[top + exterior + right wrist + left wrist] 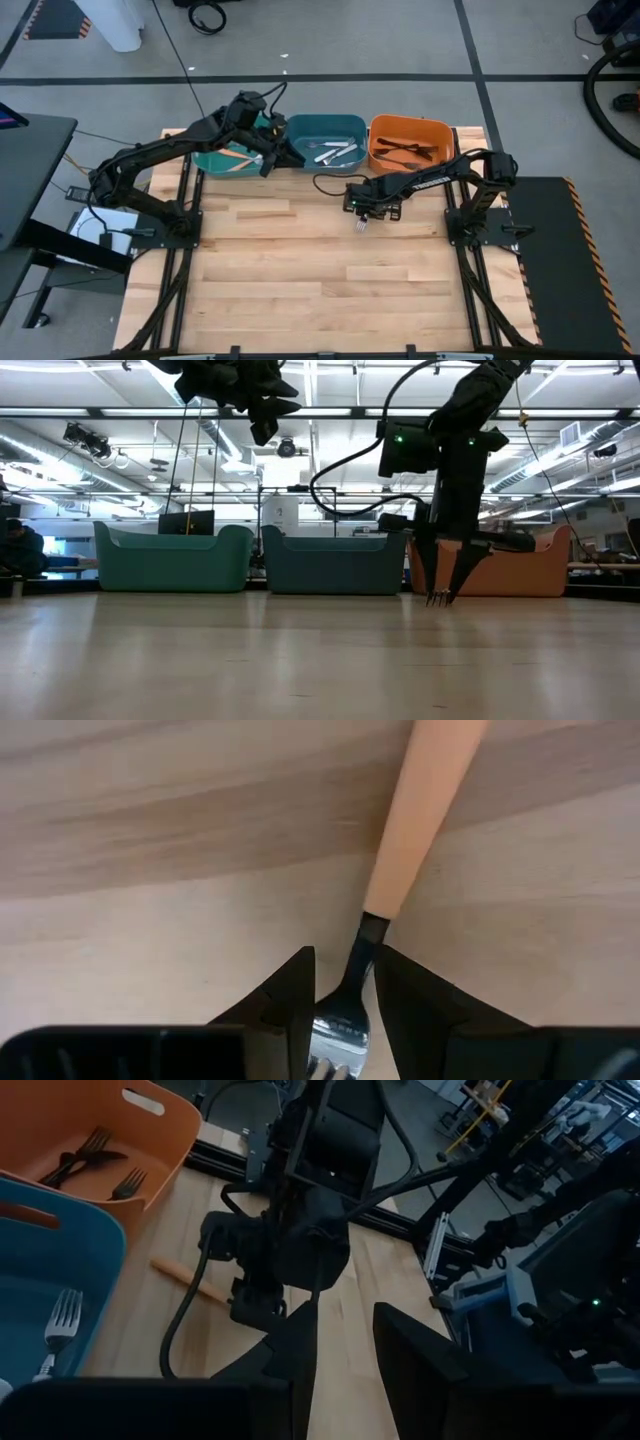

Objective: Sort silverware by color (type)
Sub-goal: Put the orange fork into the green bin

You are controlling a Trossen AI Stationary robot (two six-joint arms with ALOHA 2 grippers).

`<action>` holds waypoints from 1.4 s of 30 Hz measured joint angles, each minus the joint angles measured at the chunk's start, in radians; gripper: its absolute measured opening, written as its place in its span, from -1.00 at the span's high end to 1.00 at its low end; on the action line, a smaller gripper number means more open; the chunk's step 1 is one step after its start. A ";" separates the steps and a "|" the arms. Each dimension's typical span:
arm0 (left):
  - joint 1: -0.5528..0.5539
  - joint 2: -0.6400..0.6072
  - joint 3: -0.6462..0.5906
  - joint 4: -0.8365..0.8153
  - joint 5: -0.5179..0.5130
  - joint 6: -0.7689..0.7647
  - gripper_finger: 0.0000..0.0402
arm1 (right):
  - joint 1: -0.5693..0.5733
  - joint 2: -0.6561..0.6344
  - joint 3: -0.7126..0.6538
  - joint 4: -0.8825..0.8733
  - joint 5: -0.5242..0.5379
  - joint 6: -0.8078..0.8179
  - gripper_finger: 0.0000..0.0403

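Tabletop (320, 280) — orange-handled fork (425, 810) lying flat

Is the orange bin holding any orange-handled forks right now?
No, the orange bin in the high view holds only black forks; an orange-handled fork lies at the right end effector.

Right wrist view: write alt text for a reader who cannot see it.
The right pincer grips the neck of an orange-handled fork between its two dark fingers, the handle pointing away over the light wooden table. Nothing else shows in this view.
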State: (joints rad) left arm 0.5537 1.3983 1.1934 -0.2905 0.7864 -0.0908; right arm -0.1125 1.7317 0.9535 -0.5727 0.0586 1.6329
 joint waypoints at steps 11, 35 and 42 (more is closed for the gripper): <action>0.017 0.000 0.000 0.000 -0.002 0.022 0.45 | 0.019 -0.002 0.000 -0.134 -0.059 -0.064 0.66; 0.106 0.001 0.000 -0.049 -0.001 -0.080 0.45 | 0.123 -0.237 0.071 -0.149 -0.195 -0.437 0.89; 0.054 0.003 0.000 0.059 -0.026 -0.087 0.45 | 0.096 -0.390 0.133 -0.005 0.071 -0.640 0.89</action>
State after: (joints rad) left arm 0.6072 1.4014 1.1934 -0.2318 0.7609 -0.1777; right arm -0.0162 1.3417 1.0862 -0.5774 0.1295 0.9929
